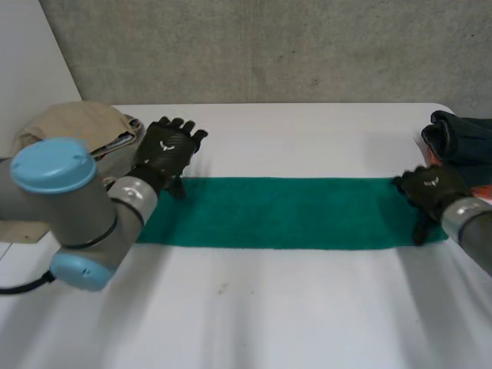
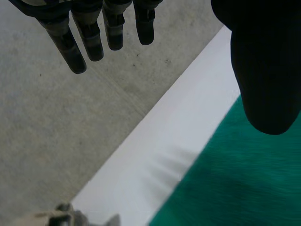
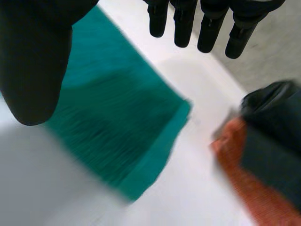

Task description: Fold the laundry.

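green towel (image 1: pixel 284 213) is lying lengthwise across the worktop (image 1: pixel 307 307) in the head view, left hand (image 1: pixel 164 154) and right hand (image 1: pixel 432 190) each sitting at a short end, while the left wrist view, then the right, is showing straight, parted fingers (image 2: pixel 89 37) holding nothing above a corner.

The white table (image 1: pixel 307 138) carries a green towel (image 1: pixel 284 213), spread flat as 1 long strip across its middle. At the table's left end lies a beige heap of clothes (image 1: pixel 77 127). At the right end a dark garment (image 1: pixel 461 138) lies against an orange cloth (image 3: pixel 254 188), both apart from the towel.
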Controlling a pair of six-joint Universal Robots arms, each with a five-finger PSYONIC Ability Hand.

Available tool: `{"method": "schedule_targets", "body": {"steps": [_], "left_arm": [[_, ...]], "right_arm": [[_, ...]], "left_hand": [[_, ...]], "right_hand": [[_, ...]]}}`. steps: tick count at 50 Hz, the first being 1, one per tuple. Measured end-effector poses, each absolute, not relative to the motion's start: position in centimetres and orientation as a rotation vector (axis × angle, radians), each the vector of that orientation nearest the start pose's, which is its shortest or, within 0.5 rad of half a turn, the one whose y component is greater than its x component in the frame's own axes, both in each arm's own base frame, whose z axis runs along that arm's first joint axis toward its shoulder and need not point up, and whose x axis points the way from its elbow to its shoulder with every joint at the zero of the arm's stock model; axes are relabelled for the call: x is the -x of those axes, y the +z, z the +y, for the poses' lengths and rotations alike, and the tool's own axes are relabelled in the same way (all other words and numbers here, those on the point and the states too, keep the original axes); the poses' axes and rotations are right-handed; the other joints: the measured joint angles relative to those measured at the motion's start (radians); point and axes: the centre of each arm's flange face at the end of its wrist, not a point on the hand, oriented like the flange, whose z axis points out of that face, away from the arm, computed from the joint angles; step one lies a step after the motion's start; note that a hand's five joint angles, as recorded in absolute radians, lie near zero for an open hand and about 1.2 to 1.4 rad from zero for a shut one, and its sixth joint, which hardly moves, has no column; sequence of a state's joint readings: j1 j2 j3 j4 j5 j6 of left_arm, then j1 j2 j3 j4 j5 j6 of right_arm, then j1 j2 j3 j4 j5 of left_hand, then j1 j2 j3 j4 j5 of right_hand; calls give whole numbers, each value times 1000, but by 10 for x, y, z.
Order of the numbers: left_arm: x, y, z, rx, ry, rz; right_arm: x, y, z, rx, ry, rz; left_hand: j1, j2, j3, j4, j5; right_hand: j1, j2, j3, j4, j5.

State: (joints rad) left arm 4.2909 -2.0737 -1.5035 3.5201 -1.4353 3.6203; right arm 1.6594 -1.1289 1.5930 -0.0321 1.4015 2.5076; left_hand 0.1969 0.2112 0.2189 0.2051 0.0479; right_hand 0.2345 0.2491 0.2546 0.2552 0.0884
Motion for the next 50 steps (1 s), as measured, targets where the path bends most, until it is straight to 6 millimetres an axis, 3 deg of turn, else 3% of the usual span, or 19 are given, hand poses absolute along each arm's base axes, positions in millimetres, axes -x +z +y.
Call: {"method": "schedule_targets", "body": {"steps": [3,9,13,15,18,23,27,32,34,39,41,45,46,50], "left_arm": [[285,183,-292,-1102,-2202,2096],[280,175,-282,-1072,-2210,2141],[280,171,-279,-1074,-2212,2146],[281,171,-279,-1076,-2212,2145],[281,172,-279,-1074,-2217,2140],[280,181,-278,-1061,-2241,2116],[277,194,-275,-1043,-2279,2085],[275,205,-272,-1006,-2322,2085],[275,209,-271,-987,-2339,2090],[269,222,-272,-906,-2398,2105],[264,229,-274,-852,-2425,2108],[256,236,-277,-794,-2447,2110],[254,238,-278,-779,-2450,2111],[251,238,-279,-760,-2448,2119]], "right_arm": [[-160,153,-322,1077,-1684,2564],[-145,139,-326,1047,-1673,2593],[-141,128,-335,1054,-1705,2605],[-136,124,-341,1058,-1732,2621],[-125,121,-349,1063,-1772,2665],[-98,132,-358,1104,-1853,2758],[-66,153,-365,1252,-1948,2850],[-65,170,-368,1401,-2033,2829],[-79,177,-368,1459,-2085,2760],[-162,198,-354,1609,-2282,2357],[-214,207,-335,1661,-2368,2089],[-283,210,-299,1717,-2413,1720],[-308,208,-282,1739,-2405,1584],[-362,189,-242,1795,-2327,1302]], "left_hand": [[0,0,0,0,0],[0,0,0,0,0],[0,0,0,0,0],[0,0,0,0,0],[0,0,0,0,0],[0,0,0,0,0],[0,0,0,0,0],[0,0,0,0,0],[0,0,0,0,0],[0,0,0,0,0],[0,0,0,0,0],[0,0,0,0,0],[0,0,0,0,0],[0,0,0,0,0]], "right_hand": [[69,59,57,55,56],[216,183,196,196,198],[805,802,787,785,762],[892,924,910,911,887],[891,929,933,940,896],[891,929,933,943,896],[891,929,935,943,896],[891,929,935,943,896],[891,929,935,944,896],[891,929,937,944,896],[891,929,938,944,896],[891,929,939,945,896],[891,929,939,945,896],[891,929,939,945,896]]}}
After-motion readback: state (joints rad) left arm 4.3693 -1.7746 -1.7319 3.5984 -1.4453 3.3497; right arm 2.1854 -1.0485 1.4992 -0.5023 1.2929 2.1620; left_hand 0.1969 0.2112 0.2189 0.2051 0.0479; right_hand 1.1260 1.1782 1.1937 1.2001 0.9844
